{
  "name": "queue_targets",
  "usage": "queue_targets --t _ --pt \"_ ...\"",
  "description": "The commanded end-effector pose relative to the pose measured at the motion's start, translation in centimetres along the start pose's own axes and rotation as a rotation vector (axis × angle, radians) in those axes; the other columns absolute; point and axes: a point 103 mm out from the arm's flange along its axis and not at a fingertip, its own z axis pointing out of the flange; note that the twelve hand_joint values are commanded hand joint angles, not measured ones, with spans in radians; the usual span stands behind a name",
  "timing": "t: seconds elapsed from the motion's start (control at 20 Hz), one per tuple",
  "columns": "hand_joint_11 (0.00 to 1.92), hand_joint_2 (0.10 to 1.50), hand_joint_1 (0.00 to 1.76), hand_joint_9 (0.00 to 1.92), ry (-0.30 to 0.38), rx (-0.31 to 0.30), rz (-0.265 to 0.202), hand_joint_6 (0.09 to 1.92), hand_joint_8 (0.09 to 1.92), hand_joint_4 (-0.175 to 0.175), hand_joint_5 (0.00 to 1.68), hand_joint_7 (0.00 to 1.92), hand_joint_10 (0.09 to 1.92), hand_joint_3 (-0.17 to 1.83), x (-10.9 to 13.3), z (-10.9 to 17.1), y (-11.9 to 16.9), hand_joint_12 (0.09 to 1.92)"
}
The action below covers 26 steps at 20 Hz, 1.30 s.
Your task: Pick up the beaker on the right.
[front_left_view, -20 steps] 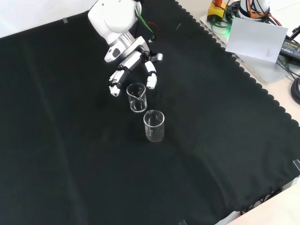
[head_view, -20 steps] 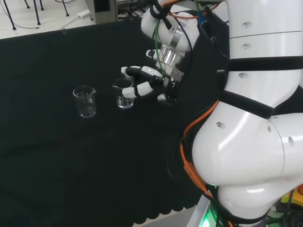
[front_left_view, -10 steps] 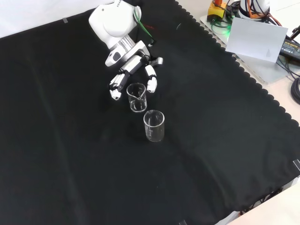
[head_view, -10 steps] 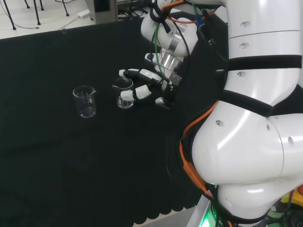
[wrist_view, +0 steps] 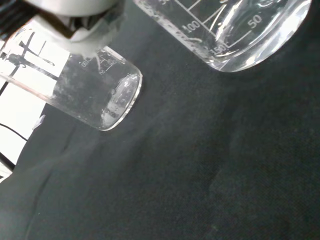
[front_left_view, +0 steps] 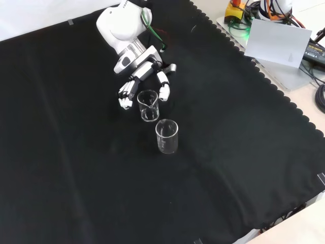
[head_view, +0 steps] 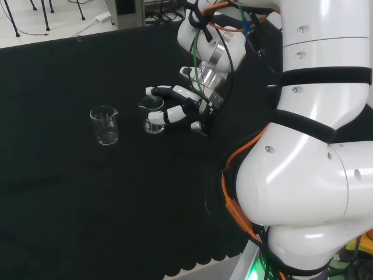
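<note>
Hand around near beaker with some clear liquid in it; second beaker empty.

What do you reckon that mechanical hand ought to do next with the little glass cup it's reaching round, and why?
Probably curl its fingers in. In the front view the hand has fingers on either side of the nearer beaker, relaxed, not yet curled round it, and the beaker stands on the cloth. The other beaker stands apart, so closing should not disturb it.
</note>
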Motion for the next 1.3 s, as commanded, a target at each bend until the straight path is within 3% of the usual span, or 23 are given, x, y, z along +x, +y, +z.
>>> queue_targets --t 0.05,0.25,0.6,0.9,1.1,1.3 --pt "0.00 0.47 0.89 0.29 0.027 -0.014 -0.026 0.09 0.45 -0.003 0.40 0.23 0.56 0.61 0.3 0.7 0.2 0.98" --pt "0.00 0.47 0.90 0.30 0.019 -0.029 -0.030 0.09 0.45 -0.002 0.41 0.24 0.56 0.62 1.7 3.9 1.4 0.98" --pt "0.00 0.46 0.93 0.33 0.074 -0.069 -0.047 0.09 0.45 -0.001 0.47 0.29 0.55 0.63 0.8 1.4 0.7 1.01" --pt "0.00 0.47 0.96 0.38 0.061 -0.099 -0.023 0.11 0.45 -0.001 0.59 0.35 0.55 0.65 0.7 1.5 1.0 1.08" --pt "0.00 0.50 1.01 0.48 0.057 -0.087 -0.020 0.70 0.43 -0.001 0.64 0.47 0.50 0.65 0.8 1.9 1.3 1.18" --pt "0.00 0.49 1.02 0.49 0.060 -0.079 -0.024 0.87 0.43 -0.005 0.58 0.48 0.50 0.66 0.9 2.2 1.6 1.20"
